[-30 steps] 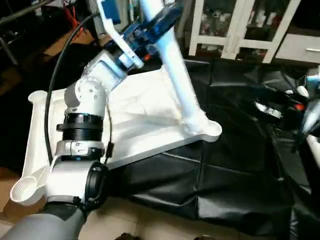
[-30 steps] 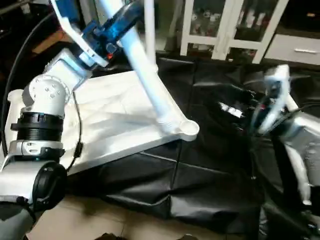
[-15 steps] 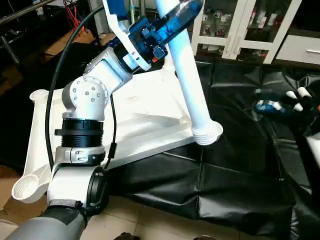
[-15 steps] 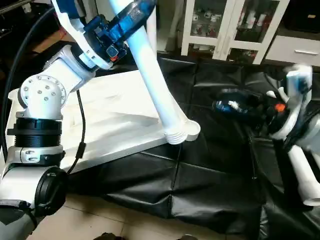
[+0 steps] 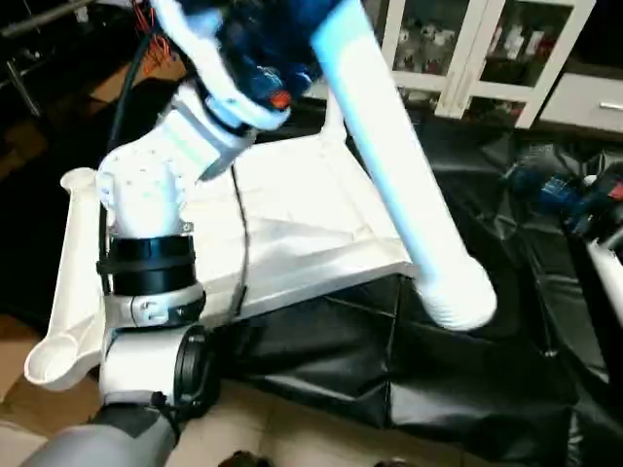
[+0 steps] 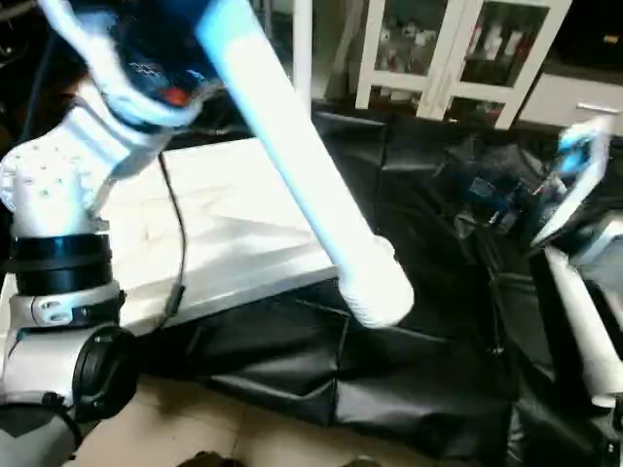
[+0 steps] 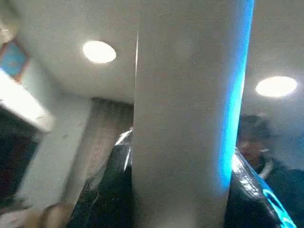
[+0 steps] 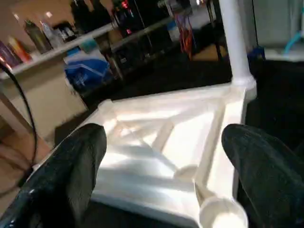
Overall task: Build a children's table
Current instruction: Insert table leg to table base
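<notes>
The children's table top [image 5: 292, 224] lies upside down on a black cover, ribs up. One white leg [image 8: 232, 42] stands upright in its far corner socket. My left gripper [image 7: 180, 156] is shut on a second white leg [image 5: 389, 146], held slanted above the top. That leg's threaded end [image 5: 458, 302] hangs free over the cover, just past the near right corner. The near left socket [image 5: 54, 360] is bare. My right gripper [image 6: 506, 199] is open and holds nothing, out to the right of the top; its fingers [image 8: 71, 175] stand wide apart facing the ribbed underside.
A white glass-door cabinet [image 5: 458, 58] stands behind. The black cover [image 5: 467, 389] drapes down to a tiled floor [image 5: 292, 438]. Another white tube [image 6: 579, 321] lies at the right edge. A person [image 7: 259, 147] shows behind the held leg.
The held leg's threaded end, hanging free beside the near right corner socket a second ago, has swung up and towards me. My right gripper stayed open.
</notes>
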`<state>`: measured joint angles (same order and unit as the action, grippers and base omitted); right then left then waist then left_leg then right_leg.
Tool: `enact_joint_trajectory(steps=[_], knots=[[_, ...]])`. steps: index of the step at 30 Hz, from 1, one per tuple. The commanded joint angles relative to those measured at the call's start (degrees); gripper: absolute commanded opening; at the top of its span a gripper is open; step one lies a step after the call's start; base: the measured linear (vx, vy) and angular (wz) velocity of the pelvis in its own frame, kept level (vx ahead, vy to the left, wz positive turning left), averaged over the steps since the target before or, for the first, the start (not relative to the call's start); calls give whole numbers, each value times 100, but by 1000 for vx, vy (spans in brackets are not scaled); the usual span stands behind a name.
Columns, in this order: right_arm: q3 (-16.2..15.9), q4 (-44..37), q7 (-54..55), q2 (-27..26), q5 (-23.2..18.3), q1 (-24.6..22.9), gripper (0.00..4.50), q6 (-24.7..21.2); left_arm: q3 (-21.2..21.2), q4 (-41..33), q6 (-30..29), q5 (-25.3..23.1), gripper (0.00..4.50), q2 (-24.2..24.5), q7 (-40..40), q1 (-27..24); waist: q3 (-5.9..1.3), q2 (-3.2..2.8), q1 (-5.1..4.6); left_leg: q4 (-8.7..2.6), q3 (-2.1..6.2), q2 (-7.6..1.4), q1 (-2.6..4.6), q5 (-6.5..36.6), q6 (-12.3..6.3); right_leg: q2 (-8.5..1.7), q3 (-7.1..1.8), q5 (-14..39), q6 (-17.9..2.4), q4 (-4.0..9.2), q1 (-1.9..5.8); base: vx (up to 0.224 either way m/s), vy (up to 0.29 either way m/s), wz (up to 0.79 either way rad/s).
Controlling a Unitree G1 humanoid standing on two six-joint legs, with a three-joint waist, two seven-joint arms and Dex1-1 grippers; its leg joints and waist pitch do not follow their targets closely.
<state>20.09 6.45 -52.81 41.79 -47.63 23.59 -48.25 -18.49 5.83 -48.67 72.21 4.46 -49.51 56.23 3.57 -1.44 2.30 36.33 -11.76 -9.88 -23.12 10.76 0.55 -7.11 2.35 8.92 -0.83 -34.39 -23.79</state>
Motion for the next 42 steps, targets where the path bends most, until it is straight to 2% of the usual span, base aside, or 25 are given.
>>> enact_joint_trajectory(steps=[1, 3, 6, 8, 9, 10, 11, 14, 17, 19, 20, 21, 22, 23, 24, 25, 27, 28, 29, 31, 34, 35, 36, 37, 42], knots=[[-22, -333, 53, -36, -34, -135, 429, 44, -180, -168, -112, 446, 168, -20, 145, 217, -449, 147, 14, -422, 74, -193, 158, 909, -353, -54, -52, 1883, -1069, 407, 277, 0, 0, 0], [31, -511, 98, -120, -136, -274, 429, -20, -271, -175, -208, 695, 168, -13, 247, 271, -446, 158, -5, -429, 80, -192, 156, 987, -297, -48, -47, 2006, -998, 417, 276, 0, 0, 0], [82, -617, 127, -171, -184, -362, 429, -33, -279, -184, -305, 833, 168, 44, 306, 273, -438, 115, -20, -443, 80, -186, 178, 1050, -236, -33, -45, 2053, -939, 433, 261, 0, 0, 0], [140, -707, 207, -226, -162, -359, 429, 75, -108, -144, -237, 346, 168, 190, 430, 253, -435, 103, -33, -457, 89, -190, 185, 1085, -218, -22, -40, 2073, -883, 441, 256, 0, 0, 0], [209, -738, 386, -315, -165, -253, 429, 129, 211, 12, -41, -402, 168, 282, 697, 277, -428, 101, -52, -471, 98, -196, 185, 1148, -182, -16, -37, 2132, -820, 447, 260, 0, 0, 0], [237, -758, 460, -353, -167, -217, 429, 145, 336, 69, 31, -659, 168, 322, 813, 284, -420, 105, -64, -485, 104, -208, 187, 1174, -168, -14, -43, 2186, -754, 473, 249, 0, 0, 0], [319, -811, 731, -493, -163, -75, 429, 220, 775, 259, 403, -1542, 168, 430, 1139, 297, -407, 100, -92, -496, 127, -213, 221, 1409, -63, -11, -38, 2546, -490, 531, 206, 0, 0, 0], [296, -1021, 1222, -794, -24, 169, 429, 482, 1425, 704, 998, -2740, 168, 540, 1781, 330, -407, 104, -93, -515, 141, -205, 224, 1544, 122, -35, -39, 2808, -246, 565, 194, 0, 0, 0], [-74, -1504, 1594, -1161, 307, 302, 429, 865, 1308, 1486, 1484, -3224, 168, 284, 3152, 517, -441, 112, -101, -524, 151, -200, 185, 1472, 225, -26, -43, 2371, -251, 507, 227, 0, 0, 0], [-259, -1677, 1729, -1350, 484, 318, 429, 1055, 1278, 1716, 1790, -3463, 168, 243, 3539, 566, -465, 121, -125, -528, 152, -189, 144, 1335, 186, -23, -44, 1953, -361, 469, 261, 0, 0, 0], [-678, -1817, 1879, -1464, 1086, 286, 429, 1507, 1066, 1990, 2163, -3649, 168, 119, 4012, 636, -476, 114, -128, -508, 145, -198, 152, 1295, 167, -25, -48, 1797, -415, 461, 234, 0, 0, 0], [-1195, -1767, 1952, -1417, 1878, 239, 429, 2096, 817, 2129, 2301, -3598, 168, -4, 4312, 700, -475, 126, -150, -499, 145, -189, 149, 1266, 180, -17, -44, 1737, -449, 453, 241, 0, 0, 0], [-1559, -1709, 2013, -1362, 2430, 213, 429, 2509, 641, 2250, 2417, -3594, 168, -103, 4501, 763, -486, 135, -159, -481, 141, -190, 137, 1181, 252, -28, -45, 1576, -506, 436, 244, 0, 0, 0], [-1759, -1635, 2136, -1413, 2708, 228, 429, 2707, 533, 2308, 2491, -3561, 168, -162, 4637, 793, -486, 135, -159, -481, 141, -190, 137, 1181, 252, -28, -45, 1576, -506, 436, 244, 0, 0, 0], [-2134, -1476, 2423, -1556, 3224, 268, 429, 3071, 332, 2446, 2674, -3515, 168, -284, 4917, 864, -487, 128, -184, -464, 123, -174, 137, 1159, 190, -33, -58, 1505, -627, 428, 235, 0, 0, 0], [-2328, -1371, 2804, -1790, 3455, 328, 429, 3125, 186, 2526, 2929, -3499, 168, -370, 5153, 906, -501, 152, -208, -444, 115, -156, 101, 1068, 93, -32, -64, 1359, -702, 404, 249, 0, 0, 0], [-2769, -1178, 3411, -2175, 3917, 474, 429, 3261, 14, 2707, 3361, -3480, 168, -446, 5460, 1020, -512, 138, -228, -420, 107, -133, 89, 921, -46, -23, -63, 1182, -814, 392, 230, 0, 0, 0], [-2802, -1155, 3446, -2196, 3952, 483, 429, 3267, -10, 2721, 3399, -3465, 168, -456, 5488, 1032, -557, 124, -209, -410, 125, -149, 86, 666, -155, -26, -61, 811, -887, 331, 271, 0, 0, 0], [-2942, -1054, 3603, -2288, 4100, 525, 429, 3290, -123, 2782, 3578, -3393, 168, -504, 5619, 1089, -570, 114, -194, -387, 129, -164, 83, 312, -312, -16, -63, 289, -1036, 271, 259, 0, 0, 0], [-3071, -811, 3839, -2427, 4433, 587, 429, 3596, -246, 2840, 3576, -3287, 168, -545, 5652, 1167, -585, 99, -184, -348, 114, -150, 80, -51, -530, 3, -58, -236, -1229, 213, 256, 0, 0, 0], [-3201, -365, 4214, -2611, 4959, 746, 429, 4152, -434, 2879, 3537, -3226, 168, -629, 5712, 1258, -607, 81, -170, -310, 104, -150, 90, -227, -693, -9, -57, -441, -1370, 181, 253, 0, 0, 0], [-3244, -251, 4291, -2671, 5071, 807, 429, 4298, -474, 2880, 3556, -3241, 168, -645, 5743, 1272, -591, 52, -173, -305, 101, -155, 75, -222, -778, -5, -47, -404, -1418, 187, 234, 0, 0, 0], [-3330, -132, 4412, -2720, 5272, 884, 429, 4415, -529, 2911, 3586, -3229, 168, -675, 5764, 1302, -585, 52, -172, -313, 100, -158, 79, -149, -787, -7, -44, -323, -1420, 198, 239, 0, 0, 0], [-3470, -10, 4533, -2757, 5453, 978, 429, 4513, -555, 2950, 3633, -3220, 168, -691, 5810, 1328, -572, 6, -168, -324, 108, -167, 84, -5, -745, -12, -40, -160, -1416, 205, 237, 0, 0, 0], [-3850, 631, 4886, -2978, 6048, 1357, 429, 4718, -558, 3040, 3787, -3305, 168, -723, 5855, 1385, -526, 15, -219, -389, 105, -172, 101, 702, -415, -9, -44, 415, -1264, 281, 234, 0, 0, 0]])
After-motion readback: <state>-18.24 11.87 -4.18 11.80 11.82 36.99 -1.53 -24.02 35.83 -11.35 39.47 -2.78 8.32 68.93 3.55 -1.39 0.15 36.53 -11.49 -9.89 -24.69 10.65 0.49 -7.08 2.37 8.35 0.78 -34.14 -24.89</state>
